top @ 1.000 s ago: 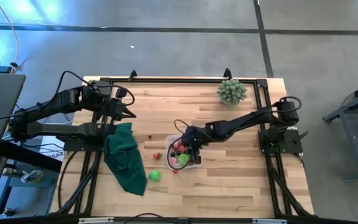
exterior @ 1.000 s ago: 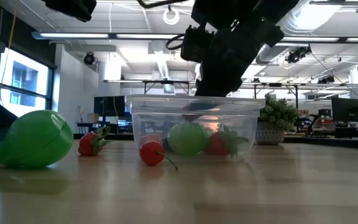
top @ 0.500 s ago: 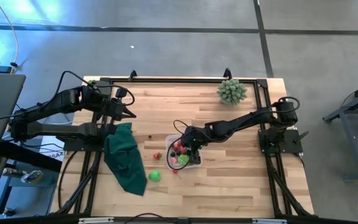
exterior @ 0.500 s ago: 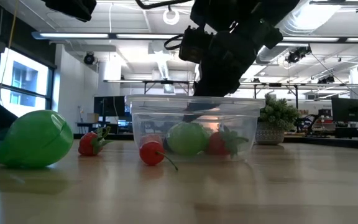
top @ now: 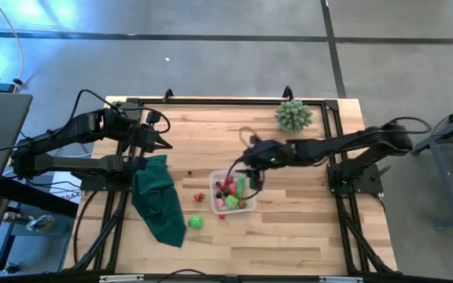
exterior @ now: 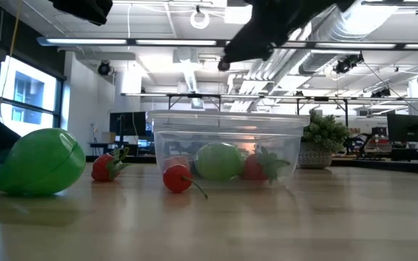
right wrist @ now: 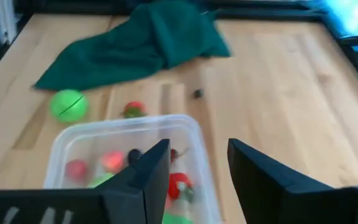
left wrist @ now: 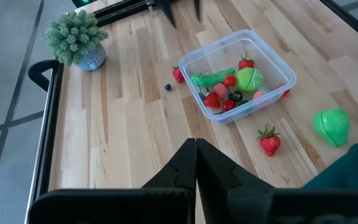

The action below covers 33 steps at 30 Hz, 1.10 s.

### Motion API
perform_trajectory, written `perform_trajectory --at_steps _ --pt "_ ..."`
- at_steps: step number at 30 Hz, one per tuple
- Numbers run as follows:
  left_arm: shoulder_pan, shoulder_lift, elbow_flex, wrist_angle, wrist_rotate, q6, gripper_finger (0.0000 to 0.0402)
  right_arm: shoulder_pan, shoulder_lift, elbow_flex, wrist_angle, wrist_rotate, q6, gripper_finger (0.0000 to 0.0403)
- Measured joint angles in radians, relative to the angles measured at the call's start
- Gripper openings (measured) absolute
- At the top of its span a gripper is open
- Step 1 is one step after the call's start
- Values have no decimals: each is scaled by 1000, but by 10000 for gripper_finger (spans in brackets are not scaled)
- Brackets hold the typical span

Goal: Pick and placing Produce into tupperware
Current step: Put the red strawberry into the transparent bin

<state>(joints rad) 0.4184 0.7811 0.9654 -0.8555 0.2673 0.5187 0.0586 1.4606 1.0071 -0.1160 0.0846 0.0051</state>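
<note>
The right gripper (top: 252,167) is held just above the tupperware (top: 233,192), fingers spread apart and empty. Inside the container, red and green produce (left wrist: 232,87) is piled. Outside it, a strawberry (left wrist: 268,140) and a green round piece (left wrist: 331,124) are seen beside the dark green cloth (top: 160,201). The left gripper (left wrist: 196,163) is parked pinched closed at the table's left.

Robotics lab or open industrial workspace. Wooden butcher-block table (top: 289,236) with a black metal frame (top: 234,102) along its edges, two arms bolted at the left and right edges, grey concrete floor (top: 211,55) with dark seams around it. Low view: exposed ceiling ducts (exterior: 332,29), strip lights (exterior: 136,42), rows of desks with monitors (exterior: 125,123) behind, big window (exterior: 20,98) at left.
</note>
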Motion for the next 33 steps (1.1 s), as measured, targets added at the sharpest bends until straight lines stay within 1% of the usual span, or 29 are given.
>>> perform_trajectory --at_steps 5,9,13,16,20,24,29,33 --pt "0 0 0 0 0 0 1 -42 -163 -160 30 20 86 150" --pt "0 0 0 0 0 0 1 -66 -236 -345 123 9 179 150" --pt "0 0 0 0 0 0 1 -79 -231 -509 280 -18 240 156" --pt "0 0 0 0 0 0 1 -88 -202 -587 396 -25 222 166" --pt "0 0 0 0 0 0 1 -108 -154 -631 461 -17 196 183" --pt "0 0 0 0 0 0 1 -122 -91 -633 519 -15 168 206" --pt "0 0 0 0 0 0 1 -124 -6 -632 603 -27 93 241" --pt "0 0 0 0 0 0 1 -124 40 -632 626 -42 37 256"
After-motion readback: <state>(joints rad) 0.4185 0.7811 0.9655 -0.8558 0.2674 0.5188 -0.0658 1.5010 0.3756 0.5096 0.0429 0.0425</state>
